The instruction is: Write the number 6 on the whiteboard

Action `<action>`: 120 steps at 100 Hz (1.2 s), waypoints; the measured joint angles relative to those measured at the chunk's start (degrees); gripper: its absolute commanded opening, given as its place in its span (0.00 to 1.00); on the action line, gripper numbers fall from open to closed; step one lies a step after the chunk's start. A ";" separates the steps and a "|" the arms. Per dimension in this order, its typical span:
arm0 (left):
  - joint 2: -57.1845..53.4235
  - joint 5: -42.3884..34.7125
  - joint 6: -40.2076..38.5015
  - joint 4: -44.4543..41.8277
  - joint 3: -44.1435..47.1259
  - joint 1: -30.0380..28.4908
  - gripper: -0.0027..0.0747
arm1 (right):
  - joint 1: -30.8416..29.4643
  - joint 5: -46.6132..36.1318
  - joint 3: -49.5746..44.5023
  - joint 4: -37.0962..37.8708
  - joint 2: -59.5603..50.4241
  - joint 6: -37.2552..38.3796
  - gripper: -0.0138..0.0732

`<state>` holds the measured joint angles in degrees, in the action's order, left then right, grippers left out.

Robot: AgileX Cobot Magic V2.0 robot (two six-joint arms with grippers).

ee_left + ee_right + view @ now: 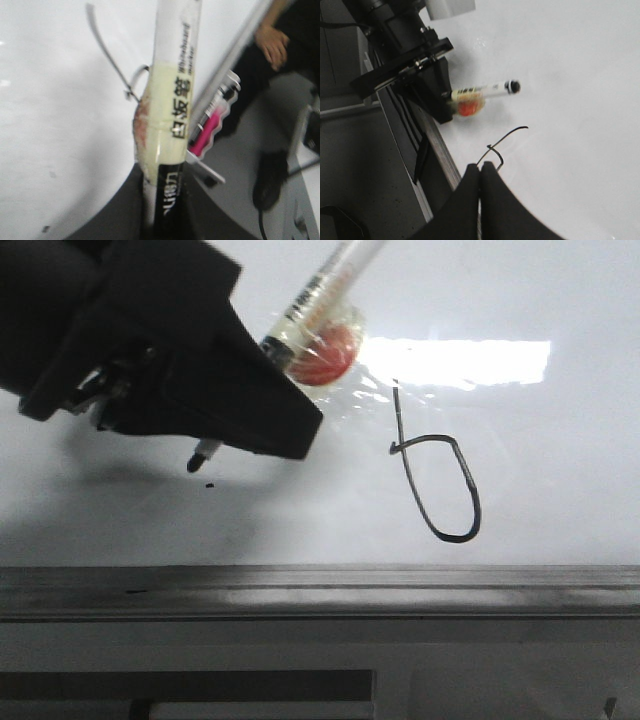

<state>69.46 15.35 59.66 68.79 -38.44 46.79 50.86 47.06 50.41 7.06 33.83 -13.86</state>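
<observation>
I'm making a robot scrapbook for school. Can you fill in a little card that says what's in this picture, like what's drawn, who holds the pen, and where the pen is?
board: whiteboard, glossy, with glare
drawing: number 6, thin black line, looks like a small b
pen: marker, taped, tip lifted just off the board, left of the drawing
pen holder: left gripper
other arm: right gripper, fingers together, holding nothing
extra mark: tiny black dot under the pen tip

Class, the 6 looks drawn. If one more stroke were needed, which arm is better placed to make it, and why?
Left. The left gripper holds the marker, its tip just off the whiteboard near the 6. The right gripper is shut, with no pen seen in it.
</observation>
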 measured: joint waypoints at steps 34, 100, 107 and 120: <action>0.13 -23.53 -0.12 8.46 4.34 6.20 0.01 | 0.00 0.95 0.00 4.81 0.00 3.25 0.08; 7.76 -43.38 -25.61 6.94 3.60 16.86 0.01 | 0.00 0.95 0.00 6.75 0.00 5.48 0.08; 7.98 -43.38 -26.40 6.44 3.47 16.98 0.01 | 0.00 0.95 0.00 6.75 0.00 5.48 0.08; 8.08 -43.38 -26.85 6.32 3.47 17.08 0.01 | 0.00 0.95 0.00 6.75 0.00 5.48 0.08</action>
<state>77.55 -28.03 32.81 75.11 -34.97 63.87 50.86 48.01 50.41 13.81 33.83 -8.38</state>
